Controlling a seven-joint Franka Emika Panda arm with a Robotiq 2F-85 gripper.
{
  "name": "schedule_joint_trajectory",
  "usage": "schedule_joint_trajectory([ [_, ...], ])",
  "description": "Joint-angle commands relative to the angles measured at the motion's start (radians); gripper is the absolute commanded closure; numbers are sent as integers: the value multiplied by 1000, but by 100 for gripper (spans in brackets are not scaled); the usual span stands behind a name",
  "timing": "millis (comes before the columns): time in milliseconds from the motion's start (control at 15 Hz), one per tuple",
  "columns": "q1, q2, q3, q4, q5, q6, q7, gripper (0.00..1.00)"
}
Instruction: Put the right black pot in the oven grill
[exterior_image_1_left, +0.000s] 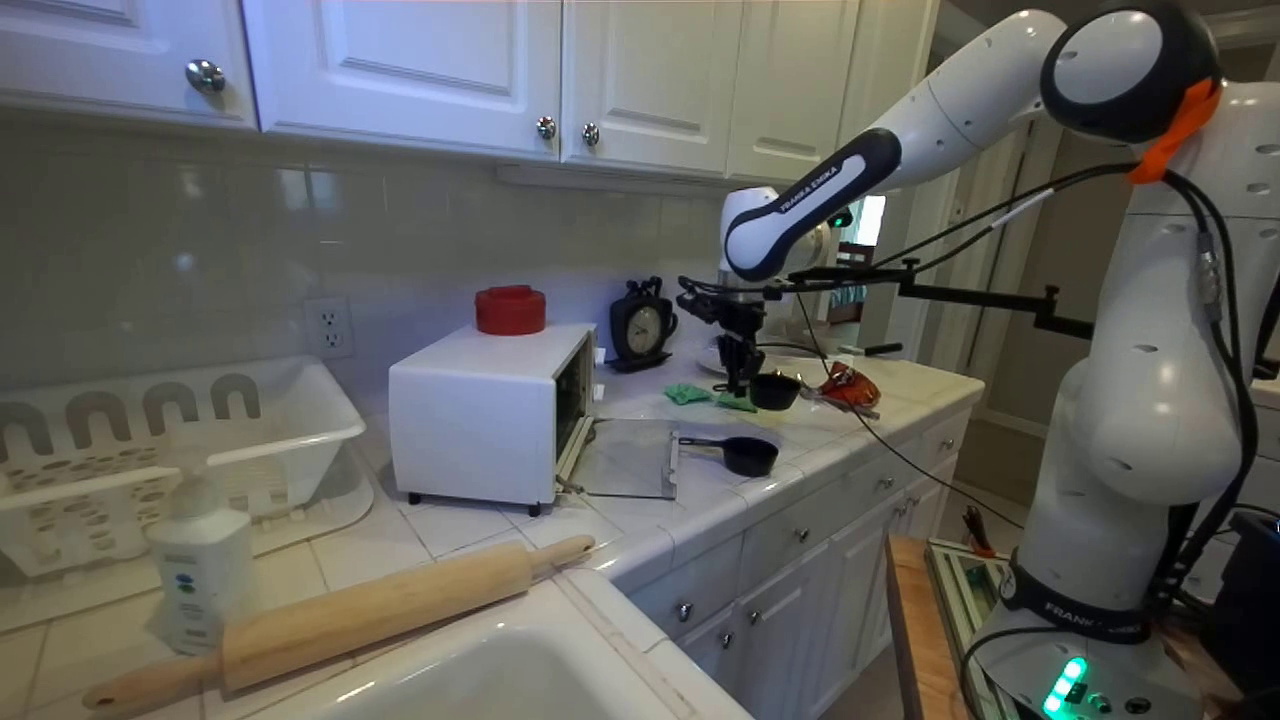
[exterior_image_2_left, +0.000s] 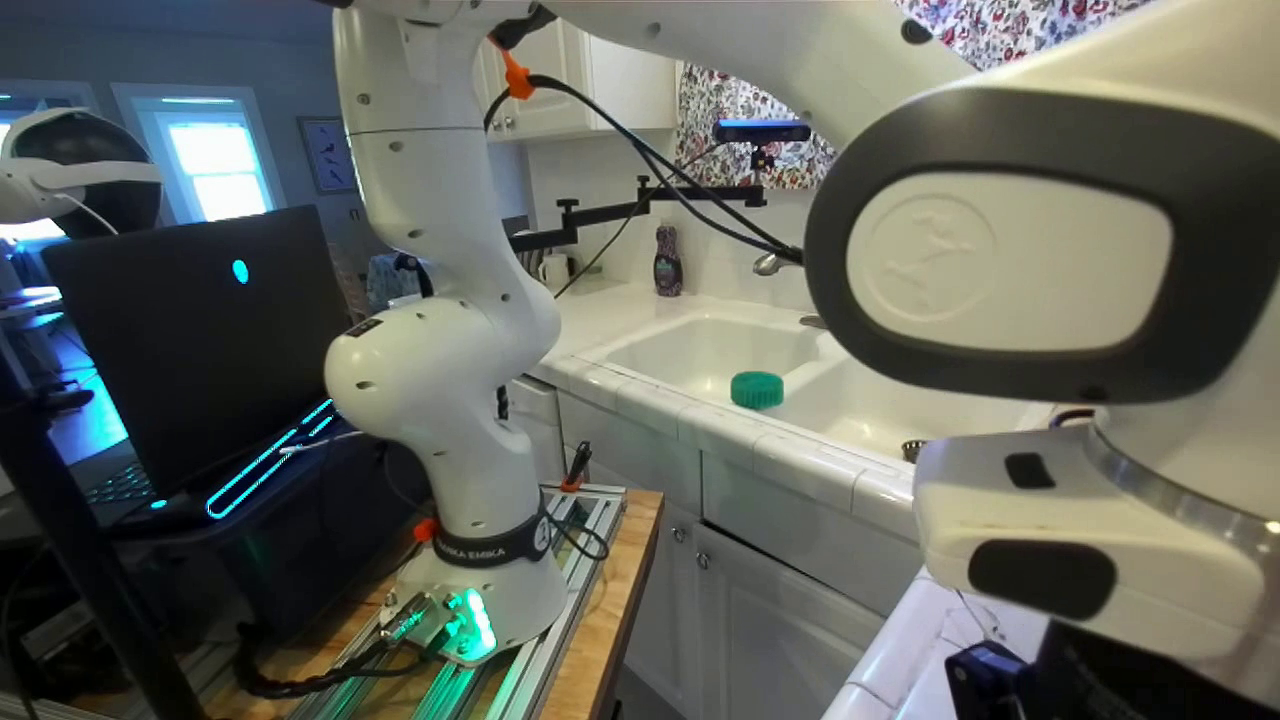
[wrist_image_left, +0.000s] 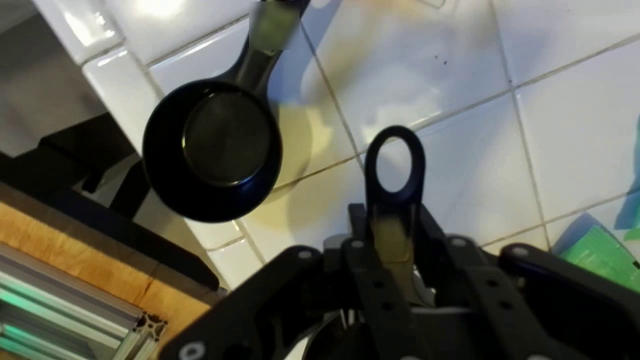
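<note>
Arm (exterior_image_1_left: 1165, 430) stands at right of exterior view, base (exterior_image_1_left: 1125, 675) at lower right, green light (exterior_image_1_left: 1065, 685) glowing on it. Elbow (exterior_image_1_left: 1110, 60) bent high at upper right; forearm (exterior_image_1_left: 930, 115) slants down-left to wrist (exterior_image_1_left: 750, 232), right of center. Gripper (exterior_image_1_left: 738, 385) hangs below wrist, pointing down. In wrist view, fingers (wrist_image_left: 364, 260) reach up from bottom, clamped, close together.

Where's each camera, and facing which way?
Exterior view: by a white sink, facing a white boxy toaster oven; most of the white jointed arm shows.
Exterior view: beside the arm, its base showing, facing a white double sink.
Wrist view: above white tiles, facing down; black gripper shows.
Shared by wrist and an exterior view: unheld round black pot.
</note>
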Motion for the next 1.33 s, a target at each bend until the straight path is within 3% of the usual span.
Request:
schedule_joint_trajectory([
  [0, -12, -95, 23, -36, -46, -97, -162, 94],
  [467, 4, -164, 91, -48, -124, -232, -410, 94],
  [1200, 69, -282, 238, -185, -224, -219, -721, 94],
  [1267, 55, -220, 232, -136, -183, -232, -671, 94],
])
